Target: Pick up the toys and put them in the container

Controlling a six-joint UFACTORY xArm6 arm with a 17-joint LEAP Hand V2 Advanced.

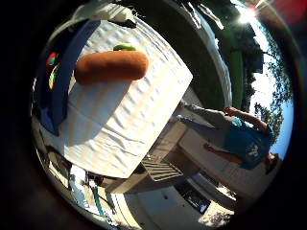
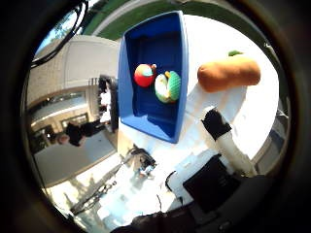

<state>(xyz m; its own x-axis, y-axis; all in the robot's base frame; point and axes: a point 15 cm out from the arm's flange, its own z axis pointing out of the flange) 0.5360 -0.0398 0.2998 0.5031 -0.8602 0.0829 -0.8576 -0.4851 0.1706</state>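
Orange plush carrot [image 2: 228, 73] lies on the white table [image 2: 257, 111] beyond the empty, straight-fingered hand [image 2: 226, 141].

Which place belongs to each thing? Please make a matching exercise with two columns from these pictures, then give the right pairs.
Things:
1. orange plush toy
2. red ball toy
3. blue container
4. hand

Places:
a. inside the blue container
b. above the table, holding nothing
c. lying on the white table, outside the container
d. standing on the white table, beside the orange toy

Pairs: 1-c, 2-a, 3-d, 4-b
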